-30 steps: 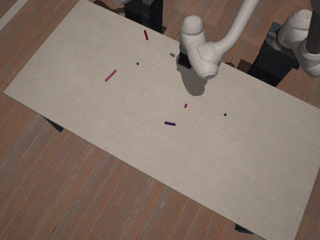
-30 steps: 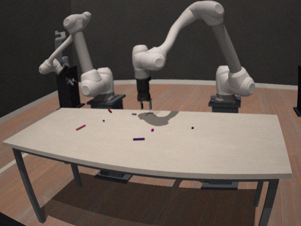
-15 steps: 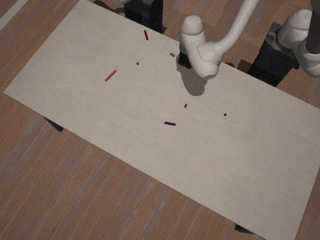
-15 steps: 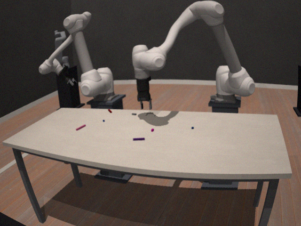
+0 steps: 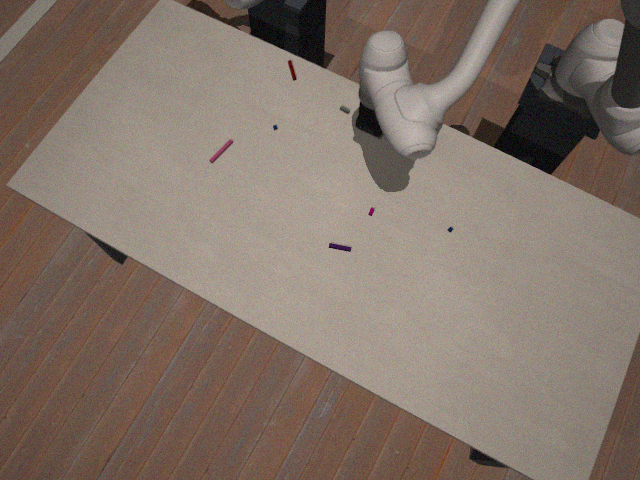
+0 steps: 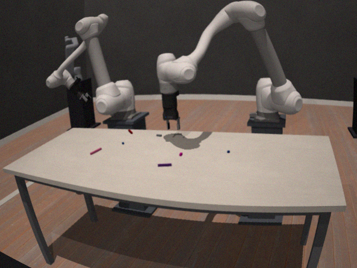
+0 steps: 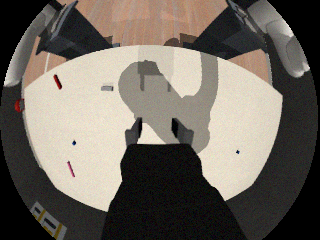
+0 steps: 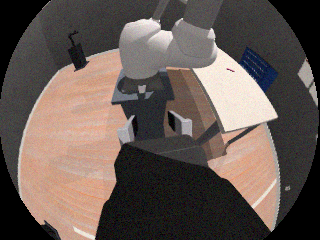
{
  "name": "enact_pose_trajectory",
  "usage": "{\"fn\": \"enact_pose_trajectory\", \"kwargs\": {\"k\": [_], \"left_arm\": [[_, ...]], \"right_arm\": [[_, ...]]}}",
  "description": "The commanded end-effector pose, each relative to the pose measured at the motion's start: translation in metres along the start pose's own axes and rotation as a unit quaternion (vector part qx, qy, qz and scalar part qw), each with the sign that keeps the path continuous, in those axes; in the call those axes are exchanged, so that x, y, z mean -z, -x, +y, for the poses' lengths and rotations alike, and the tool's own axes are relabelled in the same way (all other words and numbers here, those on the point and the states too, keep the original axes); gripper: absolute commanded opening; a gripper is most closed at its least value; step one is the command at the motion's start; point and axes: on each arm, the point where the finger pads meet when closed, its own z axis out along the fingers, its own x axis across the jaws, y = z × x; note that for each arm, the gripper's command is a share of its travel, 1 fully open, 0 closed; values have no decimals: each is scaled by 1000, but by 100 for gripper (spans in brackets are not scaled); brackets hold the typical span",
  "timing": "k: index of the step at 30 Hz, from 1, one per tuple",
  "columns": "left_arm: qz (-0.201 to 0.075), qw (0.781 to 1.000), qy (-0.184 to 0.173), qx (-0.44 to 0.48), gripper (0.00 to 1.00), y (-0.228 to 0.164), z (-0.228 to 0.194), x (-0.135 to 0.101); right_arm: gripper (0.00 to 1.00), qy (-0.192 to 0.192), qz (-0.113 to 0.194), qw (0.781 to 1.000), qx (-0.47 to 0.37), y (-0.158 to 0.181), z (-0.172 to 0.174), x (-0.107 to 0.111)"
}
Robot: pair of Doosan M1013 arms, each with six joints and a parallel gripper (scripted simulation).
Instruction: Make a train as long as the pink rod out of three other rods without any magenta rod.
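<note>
Found spread and empty: left hand [image 5: 369,124] [image 6: 173,127] [image 7: 157,126], above the tabletop [image 5: 206,232] [image 6: 201,178] [image 7: 105,125], near the grey rod [image 5: 344,109] [image 6: 158,135] [image 7: 107,88]. Likewise spread and empty: right hand [image 6: 85,96] [image 8: 153,123], off to the side. Noted lying well apart: red rod [image 5: 292,70] [image 6: 130,131] [image 7: 58,82], near the back edge; first blue rod [image 5: 275,127] [image 6: 122,143] [image 7: 74,143], near the pink rod [image 5: 221,150] [image 6: 96,151] [image 7: 71,169]; second blue rod [image 5: 450,229] [image 6: 228,151] [image 7: 238,152], across the tabletop. Judged necessary: red plus both blues. Risks: wrong count from pairing grey with purple [image 5: 340,247] [image 6: 164,164]; blue tipped or missed through tiny size; joints knocked open by careless release.
</note>
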Motion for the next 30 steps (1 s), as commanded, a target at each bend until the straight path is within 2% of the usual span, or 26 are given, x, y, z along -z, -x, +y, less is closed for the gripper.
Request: {"fn": "enact_pose_trajectory", "kwargs": {"k": [1, 13, 20, 26, 28, 30], "left_arm": [[3, 1000, 1, 1, 100, -3, -3, -2], [3, 1000, 1, 16, 100, 3, 0, -1], [3, 987, 1, 160, 100, 36, 13, 0], [3, 964, 2, 267, 100, 60, 24, 1], [3, 964, 2, 267, 100, 60, 24, 1], [3, 946, 2, 325, 100, 73, 30, 1]], "right_arm": [[100, -3, 7, 1000, 1, -1, -3, -1], [100, -3, 7, 1000, 1, -1, -3, -1], [100, -3, 7, 1000, 1, -1, -3, -1], [100, -3, 7, 1000, 1, -1, -3, -1], [100, -3, 7, 1000, 1, -1, -3, -1], [100, -3, 7, 1000, 1, -1, -3, -1]]}}
